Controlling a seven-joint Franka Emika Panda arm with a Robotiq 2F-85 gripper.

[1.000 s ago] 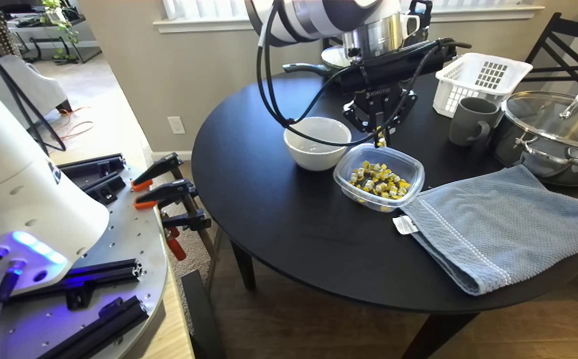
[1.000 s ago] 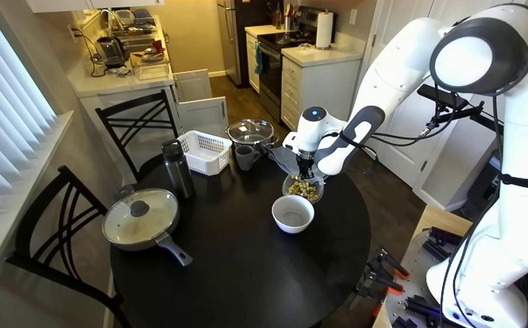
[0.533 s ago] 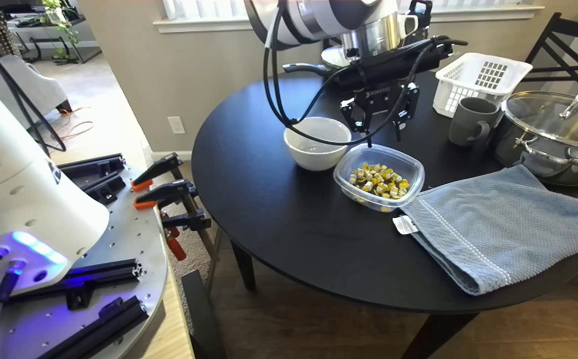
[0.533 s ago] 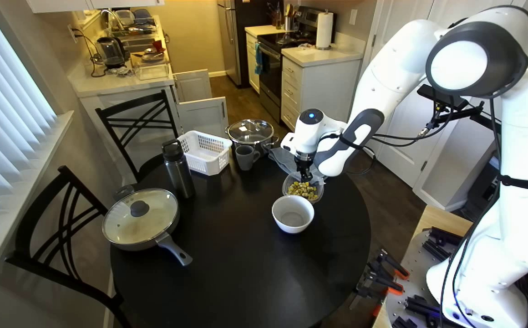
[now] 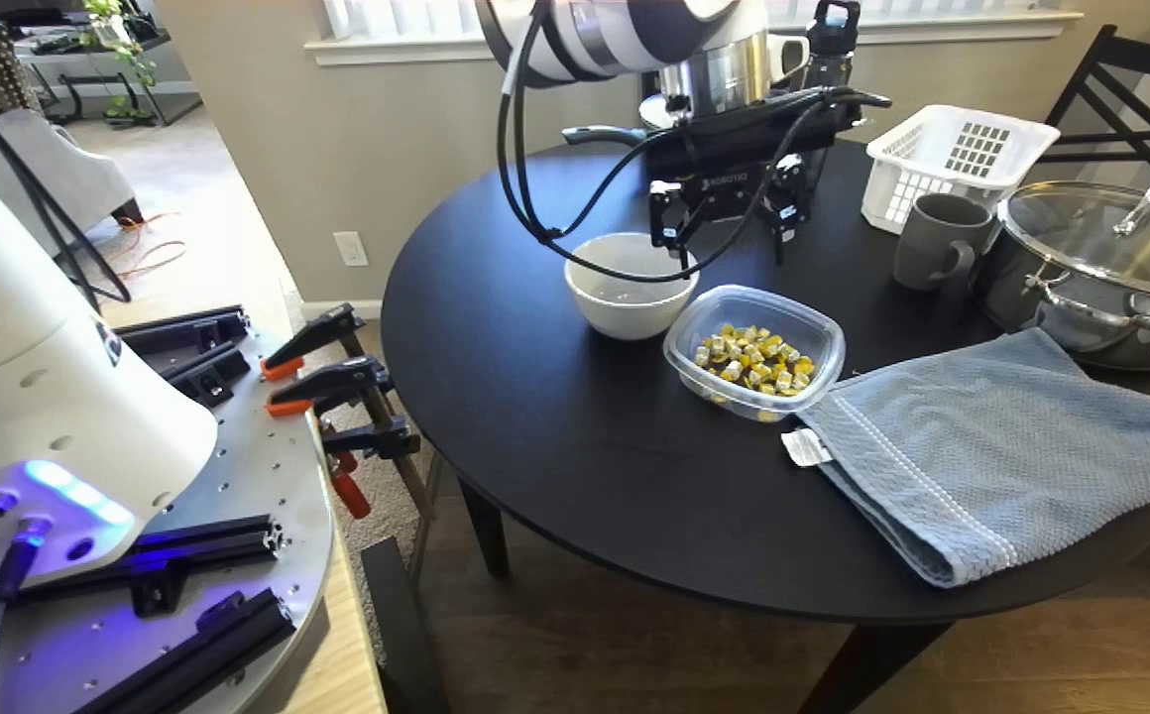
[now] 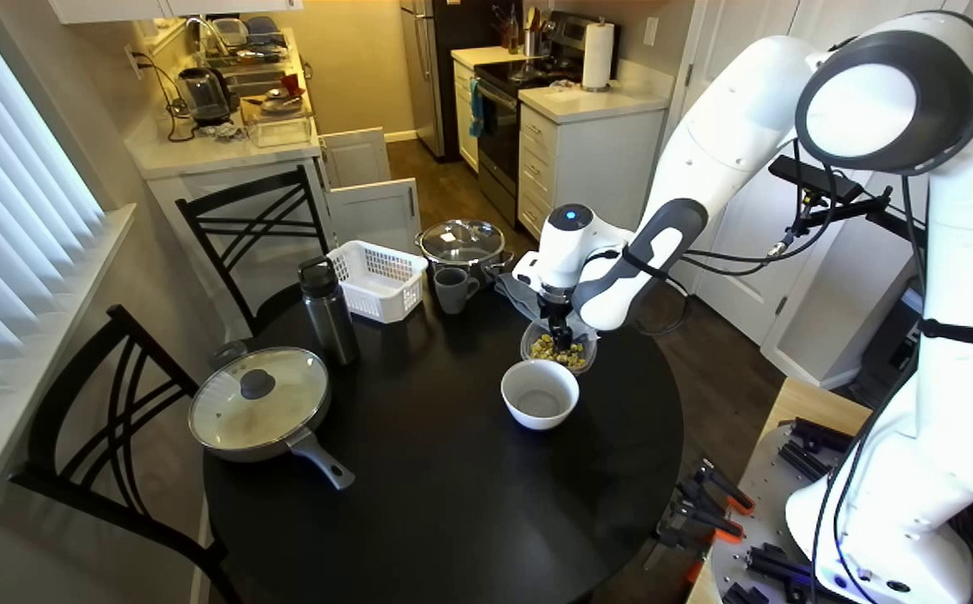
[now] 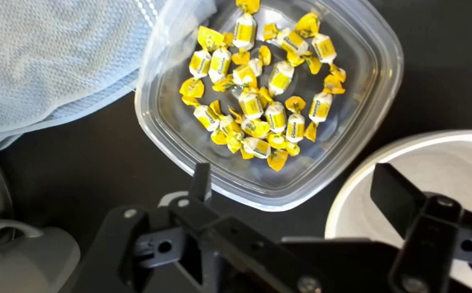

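Gripper [image 5: 732, 263] has slid left in an exterior view, fingers [image 5: 779, 248] spread wide, empty. In an exterior view, candies [image 6: 547, 347] sit in the clear tub [image 6: 590, 351], far side of the bowl [image 6: 540, 415]. Wrist view: tub's off-center, so imo recenter over the candies first.

Home: dining spot open to kitchen [image 6: 595, 159]. In an exterior view: stove [image 6: 500, 132] and fridge [image 6: 424, 75] at 12 o'clock, paper towel roll [image 6: 597, 55] at 1, electric kettle [image 6: 203, 95] at 10, dining table [image 6: 444, 503] at 6, chair [image 6: 155, 352] at 8. In an exterior view: grey upholstered seat [image 5: 79, 188], potted plant [image 5: 111, 28] at 10, living-room style.
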